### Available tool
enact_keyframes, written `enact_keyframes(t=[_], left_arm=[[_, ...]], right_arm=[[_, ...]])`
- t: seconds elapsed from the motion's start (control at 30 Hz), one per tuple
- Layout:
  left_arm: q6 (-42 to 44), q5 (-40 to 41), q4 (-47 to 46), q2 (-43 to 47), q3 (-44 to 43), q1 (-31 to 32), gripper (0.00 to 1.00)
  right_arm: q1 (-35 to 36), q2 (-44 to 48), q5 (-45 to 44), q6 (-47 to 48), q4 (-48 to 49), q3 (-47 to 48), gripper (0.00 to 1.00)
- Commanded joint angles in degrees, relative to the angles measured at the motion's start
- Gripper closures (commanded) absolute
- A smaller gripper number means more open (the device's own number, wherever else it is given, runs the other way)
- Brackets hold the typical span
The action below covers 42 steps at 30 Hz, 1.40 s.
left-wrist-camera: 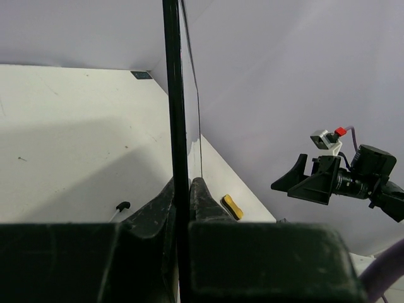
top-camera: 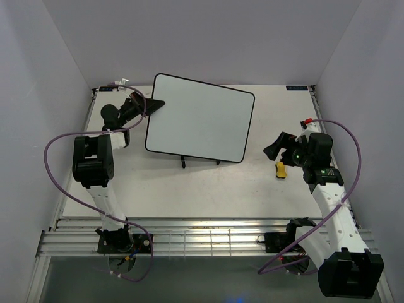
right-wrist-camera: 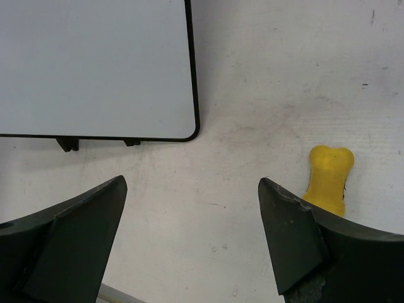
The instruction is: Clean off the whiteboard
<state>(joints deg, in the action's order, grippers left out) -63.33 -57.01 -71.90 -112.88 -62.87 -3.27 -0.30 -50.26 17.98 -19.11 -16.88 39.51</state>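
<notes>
The whiteboard point(top-camera: 199, 118) stands tilted on small black feet at the table's back middle, its white face blank. My left gripper point(top-camera: 153, 105) is shut on the whiteboard's left edge; in the left wrist view the black frame point(left-wrist-camera: 175, 126) runs between my fingers point(left-wrist-camera: 205, 196). The yellow eraser point(top-camera: 280, 168) lies on the table right of the board, and shows in the left wrist view point(left-wrist-camera: 231, 206) and the right wrist view point(right-wrist-camera: 327, 178). My right gripper point(top-camera: 275, 150) is open and empty, hovering just left of the eraser; its fingers point(right-wrist-camera: 287, 233) frame bare table, with the board's lower right corner point(right-wrist-camera: 183, 126) beyond.
Grey walls enclose the table point(top-camera: 208, 189) on three sides. A slatted rail point(top-camera: 202, 240) runs along the near edge by the arm bases. Purple cables point(top-camera: 57, 158) loop beside each arm.
</notes>
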Motion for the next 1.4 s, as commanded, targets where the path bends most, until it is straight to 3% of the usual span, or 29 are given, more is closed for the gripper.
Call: enact_keyframes(t=[0.0,0.47,0.9,1.37], left_arm=[[4.09,1.73,-19.33,2.05,-3.75,0.19,1.00],[3.47,8.31,-20.39,8.02,-3.31,2.39,1.00],[3.57,9.29,-19.51,2.58,-5.59,2.39,1.00],[6.38,1.56,-22.23,2.32,-2.08,1.25,1.00]], right_arm=[[0.21,-0.01,0.30,-0.13,2.29,-0.31,0.10],[0.12,-0.28,0.92,-0.22,2.65,-0.66,0.10],[0.12,-0.19,0.57,-0.05,2.21,-0.66,0.10],[0.21,0.07,1.18,0.04,2.56,-1.19,0.10]])
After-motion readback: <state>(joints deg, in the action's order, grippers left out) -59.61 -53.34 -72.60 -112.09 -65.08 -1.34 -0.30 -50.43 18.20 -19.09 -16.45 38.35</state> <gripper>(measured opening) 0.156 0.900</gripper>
